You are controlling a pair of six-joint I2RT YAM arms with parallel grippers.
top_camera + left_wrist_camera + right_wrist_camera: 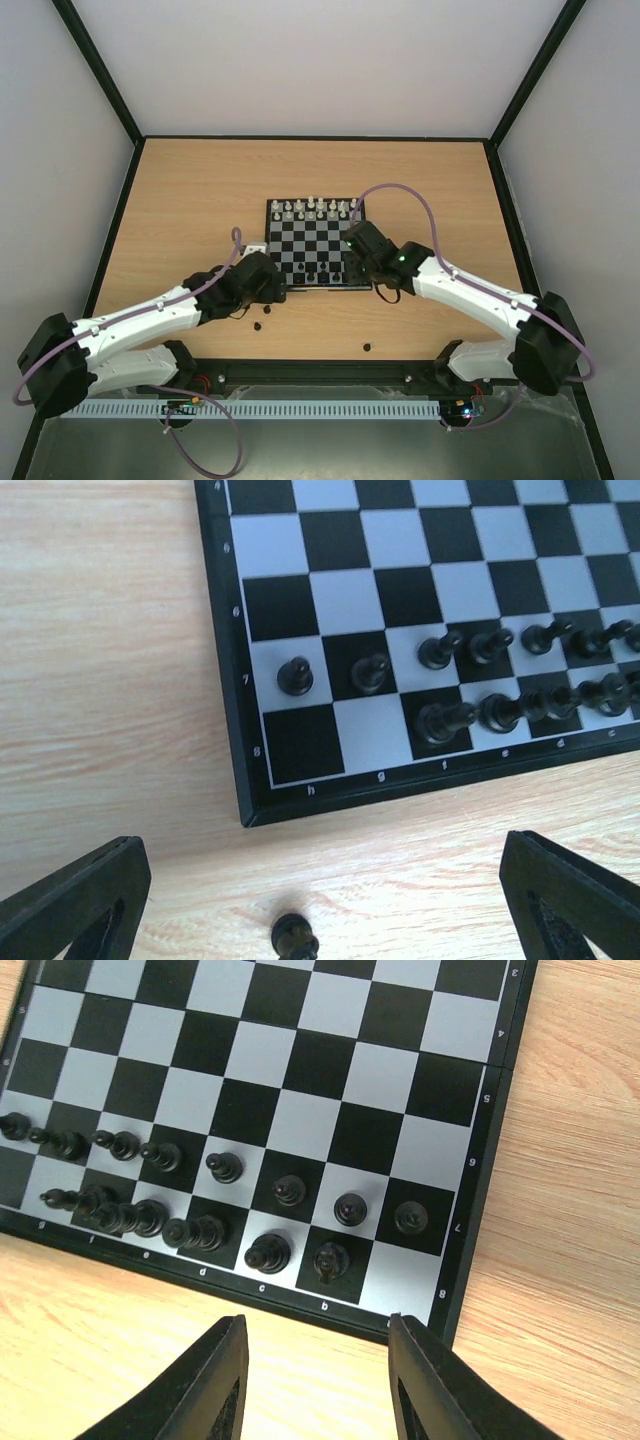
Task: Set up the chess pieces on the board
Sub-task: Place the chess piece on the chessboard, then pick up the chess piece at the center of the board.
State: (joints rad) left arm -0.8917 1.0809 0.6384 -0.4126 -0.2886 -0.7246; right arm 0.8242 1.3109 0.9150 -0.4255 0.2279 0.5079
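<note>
The left claw (320, 920) is seen spread wide, with nothing pinched between its dark fingers (75, 905). A loose black chess piece (295, 938) is found upright on the light wooden table (100, 680). It is placed in the gap between those fingers, clear of both. It is set just off the near corner of the small square chessboard of black and pale grey checks with a thin dark border (225, 680).

Over on the other side, the right claw (315, 1380) is held above the table at the board's near edge. Its fingers are parted partway and nothing is gripped. Just beyond its gap, two of the tiny black chess pieces (268, 1253) are stood on the nearest row, on the squares lettered c and b.

On the board itself, the second row from the near edge is filled with black pawns right across. The nearest row is occupied from the f square through to the b square.

In the overhead view, small white chess pieces (312, 208) are lined along the far edge of the board. Another stray black piece (367, 347) is picked out on the table near the front, well apart from both claws.
</note>
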